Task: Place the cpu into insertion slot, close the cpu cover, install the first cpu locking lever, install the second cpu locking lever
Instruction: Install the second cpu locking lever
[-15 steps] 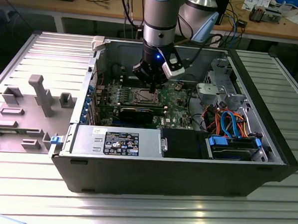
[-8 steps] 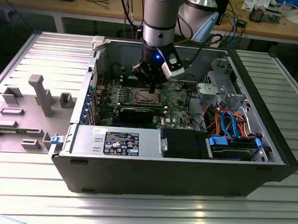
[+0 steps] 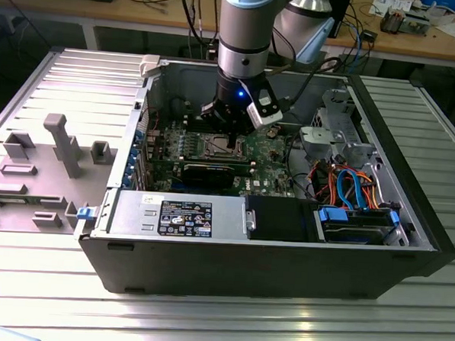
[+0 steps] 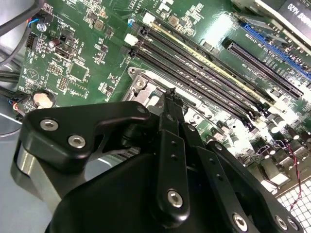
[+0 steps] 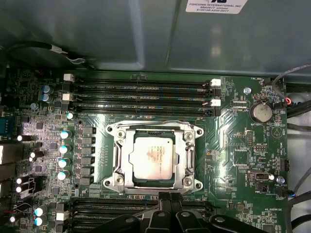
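The cpu (image 5: 153,158), a silver-grey square chip, lies flat in the insertion slot (image 5: 154,127) on the green board. The cpu cover (image 5: 121,160), a silver frame, lies flat around the chip. In the first wrist view my gripper (image 5: 165,195) is just off the socket's edge, beside the cover's rim, its black fingers pressed together with nothing visible between them. The second wrist view has the same closed gripper (image 4: 170,93) tips down at the socket's metal rim (image 4: 141,82). In the exterior view the gripper (image 3: 230,140) hangs low over the socket (image 3: 217,147) inside the open computer case.
Long black memory slots (image 5: 141,92) run along the socket on one side, with more (image 5: 112,206) on the other. A coin battery (image 5: 262,112) and capacitors (image 5: 63,148) stand nearby. A black graphics card (image 3: 208,173), the power supply (image 3: 175,216) and cabled drive bays (image 3: 356,192) crowd the case.
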Motion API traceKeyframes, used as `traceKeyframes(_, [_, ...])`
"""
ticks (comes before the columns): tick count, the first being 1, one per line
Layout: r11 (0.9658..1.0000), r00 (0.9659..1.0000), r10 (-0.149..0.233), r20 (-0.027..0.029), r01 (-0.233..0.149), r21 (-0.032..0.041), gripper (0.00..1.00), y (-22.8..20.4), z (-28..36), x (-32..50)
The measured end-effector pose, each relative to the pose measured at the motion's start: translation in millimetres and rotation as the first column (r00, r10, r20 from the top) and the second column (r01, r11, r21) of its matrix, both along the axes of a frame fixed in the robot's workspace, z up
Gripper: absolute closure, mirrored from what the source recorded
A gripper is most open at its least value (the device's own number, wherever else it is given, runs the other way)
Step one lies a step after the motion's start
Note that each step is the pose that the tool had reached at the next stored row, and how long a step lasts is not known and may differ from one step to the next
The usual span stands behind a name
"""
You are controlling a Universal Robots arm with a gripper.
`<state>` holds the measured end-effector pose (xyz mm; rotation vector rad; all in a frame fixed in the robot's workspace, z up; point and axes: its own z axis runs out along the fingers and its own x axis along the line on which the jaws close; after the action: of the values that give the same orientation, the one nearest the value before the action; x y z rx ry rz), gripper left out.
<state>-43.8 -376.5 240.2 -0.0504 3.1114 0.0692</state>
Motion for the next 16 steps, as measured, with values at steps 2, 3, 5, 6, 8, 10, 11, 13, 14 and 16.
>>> traceKeyframes(2, [1.0000, 1.0000, 0.000, 0.0000, 0.000, 0.0001, 0.89, -0.4, 0.0, 0.0])
traceKeyframes(3, [1.0000, 1.0000, 0.000, 0.0000, 0.000, 0.0001, 0.89, -0.8, 0.0, 0.0])
traceKeyframes(5, [1.0000, 1.0000, 0.000, 0.0000, 0.000, 0.0001, 0.89, -2.1, 0.0, 0.0])
traceKeyframes(6, [1.0000, 1.0000, 0.000, 0.0000, 0.000, 0.0002, 0.89, -2.9, 0.0, 0.0])
traceKeyframes(8, [1.0000, 1.0000, 0.000, 0.0000, 0.000, 0.0004, 0.89, -5.3, 0.0, 0.0])
traceKeyframes(10, [1.0000, 1.0000, 0.000, 0.0000, 0.000, 0.0005, 0.89, -8.6, -0.1, -0.1])
traceKeyframes(11, [1.0000, 1.0000, 0.000, 0.0000, 0.000, 0.0007, 0.89, -10.7, -0.2, -0.1])
traceKeyframes(13, [1.0000, 1.0000, 0.000, 0.0001, 0.000, 0.0009, 0.89, -11.6, -0.2, -0.1])
traceKeyframes(14, [1.0000, 1.0000, 0.000, 0.0001, 0.000, 0.0010, 0.89, -11.6, -0.2, -0.1])
traceKeyframes(16, [1.0000, 1.0000, 0.000, 0.0001, 0.000, 0.0009, 0.89, -11.6, -0.2, -0.1])
